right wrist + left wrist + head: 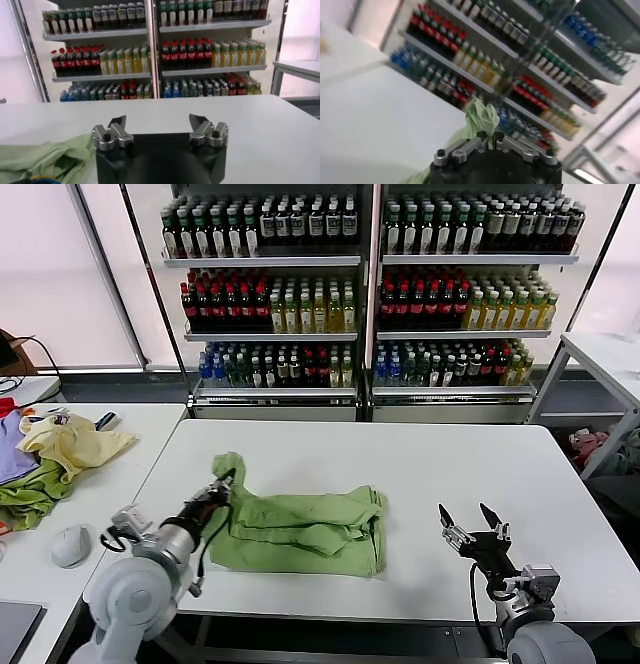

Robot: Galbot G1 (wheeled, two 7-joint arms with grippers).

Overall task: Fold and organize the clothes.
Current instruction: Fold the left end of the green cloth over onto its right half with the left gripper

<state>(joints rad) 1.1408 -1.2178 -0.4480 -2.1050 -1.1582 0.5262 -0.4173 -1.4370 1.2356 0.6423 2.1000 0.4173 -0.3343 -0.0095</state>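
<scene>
Shirt (pixel 305 529), light green, partly folded, lies on the white table (pixel 420 454) toward its left front. Left gripper (pixel 226 484) is clenched on the shirt's left corner, lifting it off the surface. Right gripper (pixel 470 519) hovers spread wide over bare tabletop, well apart from the shirt. Shelves of bottles (pixel 370 284) stand behind; other garments (pixel 50 459) and a mouse (pixel 70 546) lie on the side table (pixel 150 424) at left.
</scene>
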